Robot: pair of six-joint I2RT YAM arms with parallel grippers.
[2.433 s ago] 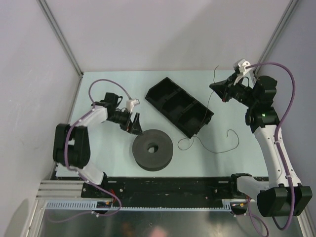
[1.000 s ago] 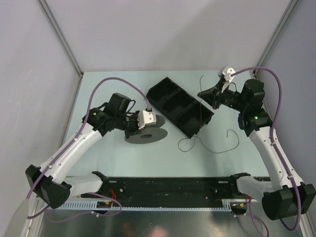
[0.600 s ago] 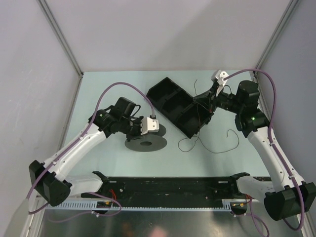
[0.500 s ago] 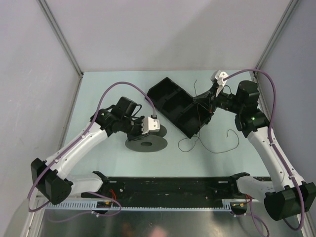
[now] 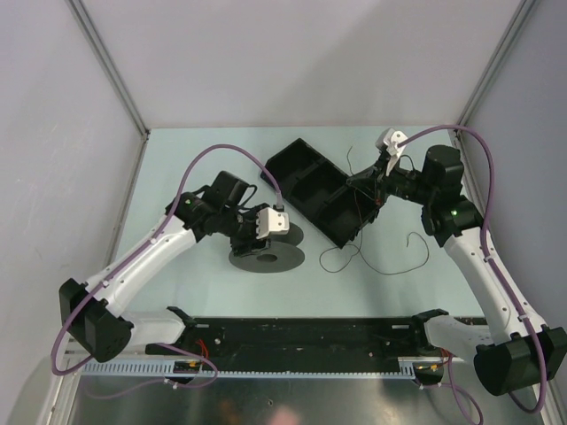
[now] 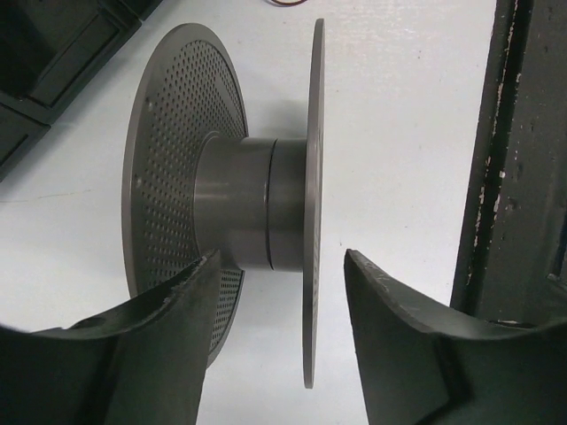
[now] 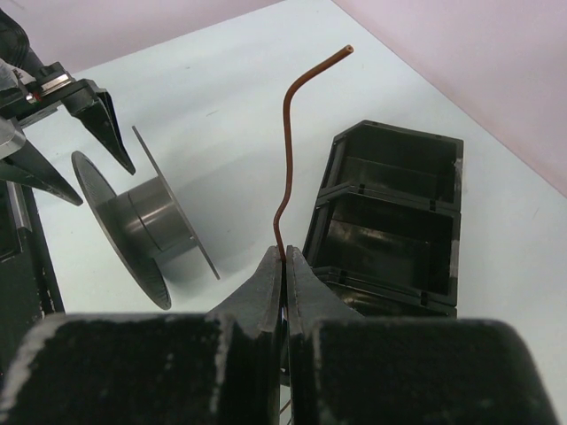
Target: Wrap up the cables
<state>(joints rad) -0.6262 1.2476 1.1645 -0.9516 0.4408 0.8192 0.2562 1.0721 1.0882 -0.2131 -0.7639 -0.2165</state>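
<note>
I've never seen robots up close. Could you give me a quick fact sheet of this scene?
setting: two robot arms over a pale table
left gripper: open, straddling one flange of the spool
spool: grey, bare hub, apparently standing on its flange edges
right gripper: shut on the cable, one end poking upward
rest of cable: loose curls on the table
also there: black three-compartment tray

Thin wavy cable point(image 7: 289, 150), one end pinched in right pincer point(image 7: 283, 257), trails onto table point(image 5: 177, 159).
</note>
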